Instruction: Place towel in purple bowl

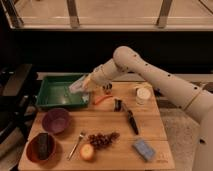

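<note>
The purple bowl point(56, 120) stands empty at the left of the wooden table, just in front of the green tray point(49, 102). My gripper point(81, 86) hangs over the tray's right end, on the white arm that reaches in from the right. A pale whitish shape point(76, 85) sits at the gripper's tip; it may be the towel, but I cannot tell whether it is held. The gripper is above and to the right of the purple bowl, apart from it.
On the table are a brown bowl point(40, 148) with a dark object, a fork point(77, 143), grapes point(103, 139), an orange fruit point(87, 151), a blue sponge point(144, 149), a black knife point(131, 121), a white cup point(142, 94) and an orange strip point(102, 99).
</note>
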Robot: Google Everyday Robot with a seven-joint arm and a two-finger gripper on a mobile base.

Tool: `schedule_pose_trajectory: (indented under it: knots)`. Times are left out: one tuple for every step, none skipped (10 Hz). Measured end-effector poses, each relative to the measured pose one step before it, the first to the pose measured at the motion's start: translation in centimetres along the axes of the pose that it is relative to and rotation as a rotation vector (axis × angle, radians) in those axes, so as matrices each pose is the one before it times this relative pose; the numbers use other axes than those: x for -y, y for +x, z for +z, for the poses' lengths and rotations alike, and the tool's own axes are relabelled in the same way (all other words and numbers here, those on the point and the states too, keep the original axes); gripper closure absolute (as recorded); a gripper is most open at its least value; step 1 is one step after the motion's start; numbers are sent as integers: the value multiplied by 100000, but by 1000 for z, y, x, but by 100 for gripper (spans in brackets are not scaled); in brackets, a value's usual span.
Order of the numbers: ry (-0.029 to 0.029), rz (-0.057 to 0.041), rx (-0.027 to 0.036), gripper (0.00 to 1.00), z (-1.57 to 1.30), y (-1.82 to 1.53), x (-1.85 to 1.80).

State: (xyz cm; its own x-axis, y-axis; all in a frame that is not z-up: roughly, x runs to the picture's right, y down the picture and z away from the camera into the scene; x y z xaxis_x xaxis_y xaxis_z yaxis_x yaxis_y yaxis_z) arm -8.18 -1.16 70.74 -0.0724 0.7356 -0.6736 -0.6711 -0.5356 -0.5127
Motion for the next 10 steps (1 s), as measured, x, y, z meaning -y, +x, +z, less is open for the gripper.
schedule_pose_trajectory:
  knots:
    - [16, -110, -90, 100, 59, 15, -57]
    - [38, -106, -144, 100, 30, 4, -33]
    - [272, -1084, -1172, 100, 283, 146, -90]
    - [-129, -2665, -2845, 100, 842, 524, -415]
    - [-317, -1675, -1888, 100, 889, 351, -557]
    - [-324, -2117, -2643, 96, 1701, 459, -1104]
    - [-292, -1645, -2930, 86, 2223, 391, -1133]
    - [-281, -731, -2963, 76, 2200, 329, -809]
    - [-323, -454, -2507, 68, 1850, 258, -472]
    - [-937, -395, -3417, 56, 2503, 317, -501]
